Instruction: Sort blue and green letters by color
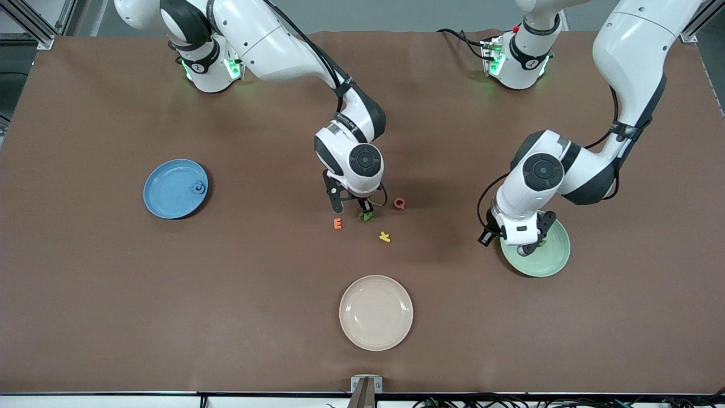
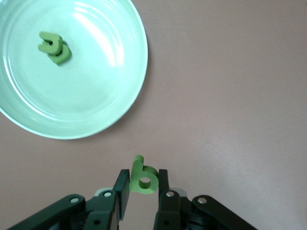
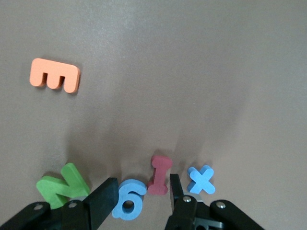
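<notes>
The green b (image 2: 143,178) was pinched in our left gripper (image 2: 144,188) beside the green plate (image 2: 122,91); we should centre it over that plate before letting go. Our right gripper (image 3: 141,194), jaws apart, waited over the blue 6 (image 3: 127,201).

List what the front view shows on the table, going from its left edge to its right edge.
blue plate → orange E → right gripper → yellow letter → red Q → left gripper → green plate. The beige plate overlaps several of these across, so it is left out.
</notes>
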You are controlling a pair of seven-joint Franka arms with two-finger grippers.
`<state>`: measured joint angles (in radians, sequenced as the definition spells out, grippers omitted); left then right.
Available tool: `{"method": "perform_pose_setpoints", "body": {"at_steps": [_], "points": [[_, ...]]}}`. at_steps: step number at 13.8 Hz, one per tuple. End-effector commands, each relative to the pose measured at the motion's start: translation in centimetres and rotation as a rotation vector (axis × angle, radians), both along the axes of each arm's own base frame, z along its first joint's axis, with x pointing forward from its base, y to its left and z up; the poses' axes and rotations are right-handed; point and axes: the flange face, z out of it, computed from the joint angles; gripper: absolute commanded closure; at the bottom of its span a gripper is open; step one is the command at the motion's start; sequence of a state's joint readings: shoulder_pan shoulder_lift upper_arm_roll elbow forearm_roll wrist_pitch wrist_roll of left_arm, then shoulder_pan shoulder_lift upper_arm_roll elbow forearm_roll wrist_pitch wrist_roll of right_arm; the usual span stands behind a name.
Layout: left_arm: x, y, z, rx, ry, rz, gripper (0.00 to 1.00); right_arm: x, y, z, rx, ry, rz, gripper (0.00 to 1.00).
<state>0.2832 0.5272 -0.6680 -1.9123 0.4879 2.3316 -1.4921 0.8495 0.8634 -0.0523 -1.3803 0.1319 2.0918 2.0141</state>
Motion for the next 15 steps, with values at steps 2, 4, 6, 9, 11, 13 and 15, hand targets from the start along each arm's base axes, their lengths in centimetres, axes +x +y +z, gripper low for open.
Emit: {"method": "perform_pose_setpoints", "body": {"at_steps": [2, 4, 6, 9, 11, 13, 15], "points": [[0.3, 1.1, 0.9, 0.030, 0.014, -0.049, 1.00, 0.5, -0.1, -0.1, -0.006, -0.006, -0.029, 0.47], [0.4, 2.0, 1.3, 0.047, 0.025, -0.075, 1.00, 1.2, -0.2, 0.4, -0.001, -0.012, -0.034, 0.47], [0.7, 2.9, 1.7, 0.050, 0.023, -0.096, 1.00, 1.9, -0.4, 1.2, 0.004, -0.014, -0.043, 0.47], [1.0, 4.5, 2.1, 0.058, 0.030, -0.115, 1.00, 1.5, 0.1, 1.4, 0.005, -0.015, -0.038, 0.47], [1.2, 6.0, 2.1, 0.068, 0.045, -0.123, 1.00, 1.3, 0.4, 1.4, 0.008, -0.020, -0.038, 0.47], [1.1, 6.6, 1.8, 0.070, 0.055, -0.132, 1.00, 1.1, 0.6, 1.3, 0.010, -0.022, -0.037, 0.47], [1.1, 6.6, 1.7, 0.070, 0.058, -0.132, 1.00, 1.1, 0.7, 1.1, 0.009, -0.022, -0.035, 0.47]]}}
